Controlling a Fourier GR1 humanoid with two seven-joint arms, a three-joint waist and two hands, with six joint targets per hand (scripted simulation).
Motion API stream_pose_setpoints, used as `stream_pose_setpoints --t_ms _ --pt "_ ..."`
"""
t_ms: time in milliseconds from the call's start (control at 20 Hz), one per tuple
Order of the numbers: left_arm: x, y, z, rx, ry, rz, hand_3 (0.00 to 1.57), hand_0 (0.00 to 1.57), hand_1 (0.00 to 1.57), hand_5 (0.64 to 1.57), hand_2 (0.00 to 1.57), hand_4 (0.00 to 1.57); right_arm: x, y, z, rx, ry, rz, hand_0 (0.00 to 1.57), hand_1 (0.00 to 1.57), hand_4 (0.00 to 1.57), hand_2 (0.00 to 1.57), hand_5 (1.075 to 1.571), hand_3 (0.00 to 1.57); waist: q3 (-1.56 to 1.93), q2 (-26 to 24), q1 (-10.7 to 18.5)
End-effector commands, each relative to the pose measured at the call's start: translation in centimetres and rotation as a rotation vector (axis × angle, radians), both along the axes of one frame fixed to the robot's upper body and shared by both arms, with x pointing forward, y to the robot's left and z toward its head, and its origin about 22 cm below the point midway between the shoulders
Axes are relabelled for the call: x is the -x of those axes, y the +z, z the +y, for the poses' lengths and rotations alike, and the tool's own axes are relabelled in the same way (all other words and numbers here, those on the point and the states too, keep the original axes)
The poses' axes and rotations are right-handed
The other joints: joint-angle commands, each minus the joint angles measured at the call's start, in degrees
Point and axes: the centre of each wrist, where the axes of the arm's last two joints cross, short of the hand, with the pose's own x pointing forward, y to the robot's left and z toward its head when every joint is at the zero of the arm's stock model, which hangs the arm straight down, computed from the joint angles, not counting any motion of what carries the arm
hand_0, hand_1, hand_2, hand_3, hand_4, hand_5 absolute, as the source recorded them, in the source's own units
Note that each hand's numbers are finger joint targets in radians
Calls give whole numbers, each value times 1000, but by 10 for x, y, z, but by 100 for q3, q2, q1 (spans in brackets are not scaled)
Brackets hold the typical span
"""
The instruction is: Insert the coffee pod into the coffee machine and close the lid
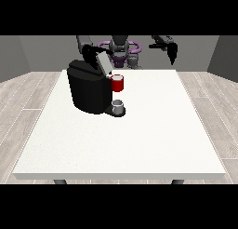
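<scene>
The black coffee machine (88,90) stands on the left half of the white table (153,130). Its grey lid (103,63) is tilted up and open. At the machine's front sits a red cylinder (117,84) with a pale top; whether this is the pod or its holder I cannot tell. A small grey cup (118,105) stands on the machine's base below it. The hand at the view's left (94,50) is just behind and above the lid, partly hidden by the machine. The hand at the view's right (172,51) hangs above the table's far edge with its fingers pointing down, holding nothing.
The robot's torso (122,51) is behind the table's far edge. White tabletop stretches in front of and to the right of the machine. Grey floorboards surround the table.
</scene>
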Motion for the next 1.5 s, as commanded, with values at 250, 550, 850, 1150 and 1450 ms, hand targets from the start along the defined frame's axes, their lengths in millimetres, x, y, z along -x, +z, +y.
stream_pose_setpoints --t_ms 250,550,850,1150,1450 --pt "5 -4 11 -18 26 25 0 0 0 1571 0 0 -10 9 19 33 38 19 0 0 0 0 1571 0 16 0 -12" --pt "5 -16 10 -16 35 33 0 0 0 1571 0 0 -20 36 40 84 76 10 0 0 214 0 1571 0 15 43 -9" --pt "-6 -2 9 -10 56 21 0 0 0 1571 0 192 -23 37 55 137 105 -70 0 0 125 0 1571 0 16 228 -10" --pt "-8 0 10 -15 44 -4 0 0 0 1571 0 181 -29 53 70 146 92 -125 0 0 116 0 1571 0 16 266 75" --pt "9 -15 4 1 20 6 0 0 0 1571 0 121 -5 10 88 54 195 -117 0 0 132 0 1571 0 17 -131 -36"
